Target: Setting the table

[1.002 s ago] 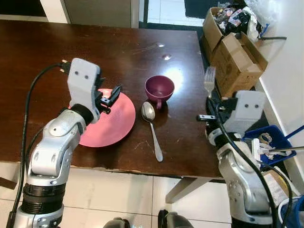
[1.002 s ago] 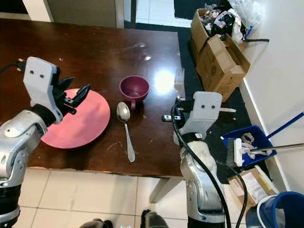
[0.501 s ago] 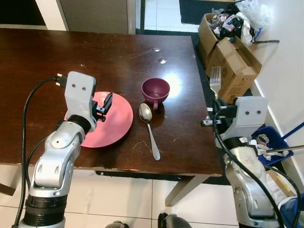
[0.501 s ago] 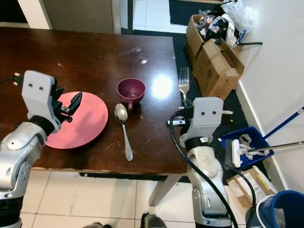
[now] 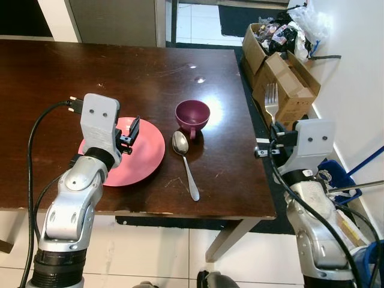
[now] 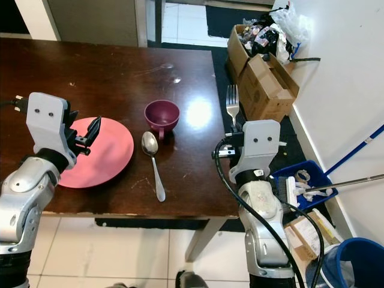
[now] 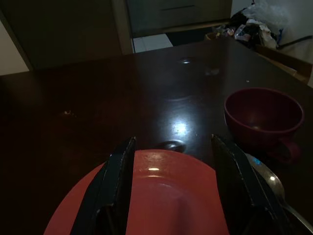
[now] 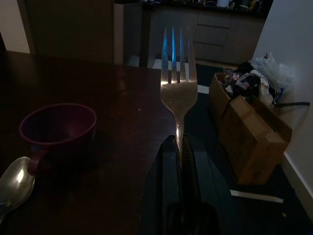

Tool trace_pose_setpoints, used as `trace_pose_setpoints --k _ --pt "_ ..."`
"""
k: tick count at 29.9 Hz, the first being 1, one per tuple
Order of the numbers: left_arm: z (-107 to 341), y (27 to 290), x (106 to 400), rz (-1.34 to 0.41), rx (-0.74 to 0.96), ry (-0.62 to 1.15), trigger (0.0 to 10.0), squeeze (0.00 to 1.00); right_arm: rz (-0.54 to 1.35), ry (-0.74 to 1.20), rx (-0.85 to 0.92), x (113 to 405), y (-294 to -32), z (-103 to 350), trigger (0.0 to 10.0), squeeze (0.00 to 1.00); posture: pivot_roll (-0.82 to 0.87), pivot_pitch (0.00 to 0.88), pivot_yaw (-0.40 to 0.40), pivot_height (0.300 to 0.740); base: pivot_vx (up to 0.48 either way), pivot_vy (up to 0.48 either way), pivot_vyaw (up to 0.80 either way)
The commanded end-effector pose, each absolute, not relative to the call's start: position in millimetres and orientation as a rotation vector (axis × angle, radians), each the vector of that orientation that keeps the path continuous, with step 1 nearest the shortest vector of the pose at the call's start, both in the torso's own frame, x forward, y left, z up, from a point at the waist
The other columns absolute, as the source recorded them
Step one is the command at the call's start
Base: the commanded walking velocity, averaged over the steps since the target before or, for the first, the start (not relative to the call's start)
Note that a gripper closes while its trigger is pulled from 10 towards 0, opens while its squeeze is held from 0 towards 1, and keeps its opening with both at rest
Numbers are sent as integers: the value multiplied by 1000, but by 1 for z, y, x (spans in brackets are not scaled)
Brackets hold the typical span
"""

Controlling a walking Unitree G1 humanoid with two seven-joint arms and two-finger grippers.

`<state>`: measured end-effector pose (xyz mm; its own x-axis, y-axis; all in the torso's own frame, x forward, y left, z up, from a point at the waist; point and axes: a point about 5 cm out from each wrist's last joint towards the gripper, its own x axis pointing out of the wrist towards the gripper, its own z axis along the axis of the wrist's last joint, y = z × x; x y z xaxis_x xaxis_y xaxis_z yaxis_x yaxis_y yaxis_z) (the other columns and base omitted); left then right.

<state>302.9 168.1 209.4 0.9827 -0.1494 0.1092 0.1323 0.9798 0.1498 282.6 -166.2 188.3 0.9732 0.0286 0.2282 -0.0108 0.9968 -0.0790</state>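
Gripping the fork (image 8: 178, 88), right hand (image 6: 233, 133) now beyond table (image 5: 48, 72) edge.

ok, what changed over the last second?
The left gripper kept its fingers open above the pink plate. The camera shifted. The right gripper stays shut on the fork beyond the table's right edge. Cup and spoon lie unmoved.
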Motion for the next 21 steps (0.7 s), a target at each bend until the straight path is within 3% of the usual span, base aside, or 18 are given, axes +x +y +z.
trace_pose_setpoints --k 1,21 --pt "206 170 304 -136 153 -107 10000 0 18 -233 -67 284 -165 187 10000 0 -100 26 29 740 -409 0 0" --pt "207 168 306 -144 159 -116 10000 0 24 -228 -48 287 -162 181 10000 0 -92 18 38 740 -411 0 0"
